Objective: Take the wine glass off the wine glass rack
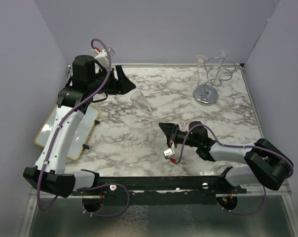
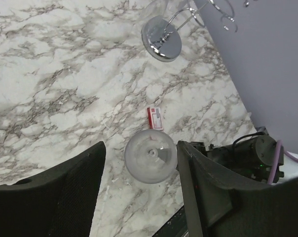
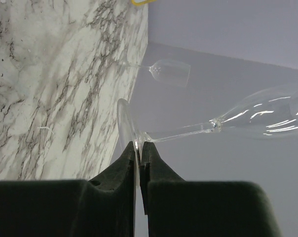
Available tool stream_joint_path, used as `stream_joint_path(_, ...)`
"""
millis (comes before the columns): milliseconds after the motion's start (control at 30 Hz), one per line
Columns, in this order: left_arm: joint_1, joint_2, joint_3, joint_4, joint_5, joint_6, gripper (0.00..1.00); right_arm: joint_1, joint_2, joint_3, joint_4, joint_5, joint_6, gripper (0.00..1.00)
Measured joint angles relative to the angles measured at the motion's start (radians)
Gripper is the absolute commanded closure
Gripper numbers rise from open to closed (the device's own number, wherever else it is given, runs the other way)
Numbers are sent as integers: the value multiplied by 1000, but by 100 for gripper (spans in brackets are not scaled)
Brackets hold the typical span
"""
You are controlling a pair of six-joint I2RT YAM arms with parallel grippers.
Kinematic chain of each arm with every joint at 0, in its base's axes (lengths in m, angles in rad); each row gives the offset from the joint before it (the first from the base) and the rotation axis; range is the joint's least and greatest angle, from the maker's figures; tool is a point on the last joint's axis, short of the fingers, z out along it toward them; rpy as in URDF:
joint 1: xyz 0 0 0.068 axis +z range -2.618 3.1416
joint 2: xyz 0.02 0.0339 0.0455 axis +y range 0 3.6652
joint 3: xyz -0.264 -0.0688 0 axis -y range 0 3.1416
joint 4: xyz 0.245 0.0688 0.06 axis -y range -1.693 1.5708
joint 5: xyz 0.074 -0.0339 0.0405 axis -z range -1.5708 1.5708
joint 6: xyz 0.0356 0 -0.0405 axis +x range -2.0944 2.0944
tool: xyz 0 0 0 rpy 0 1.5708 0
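Observation:
The wine glass rack stands at the back right, with its wire ring on top and clear glass shapes hanging from it. Its shiny base also shows in the left wrist view. My right gripper is shut on the foot rim of a clear wine glass and holds it tilted above the mid-table. In the right wrist view the jaws pinch the foot, and the stem and bowl reach out to the right. My left gripper is open and empty at the back left. Its view shows that glass end-on between its fingers, farther off.
A second wine glass stands upright near the back wall beyond the held one. A wooden-edged white board lies at the table's left edge under the left arm. A red-and-white box lies on the table by the right gripper. Purple walls close in three sides.

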Motion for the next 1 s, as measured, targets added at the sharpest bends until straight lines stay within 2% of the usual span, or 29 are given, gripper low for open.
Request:
stream_joint_path(300, 0, 0, -6, -156, -23, 120, 50, 36, 3, -3, 24, 55, -63, 99)
stream_joint_path(733, 0, 0, -42, -222, 13, 180, 65, 94, 41, -11, 79, 137, -127, 99)
stream_joint_path(1000, 0, 0, -72, -239, 27, 204, 67, 113, 82, -28, 128, 169, -144, 99)
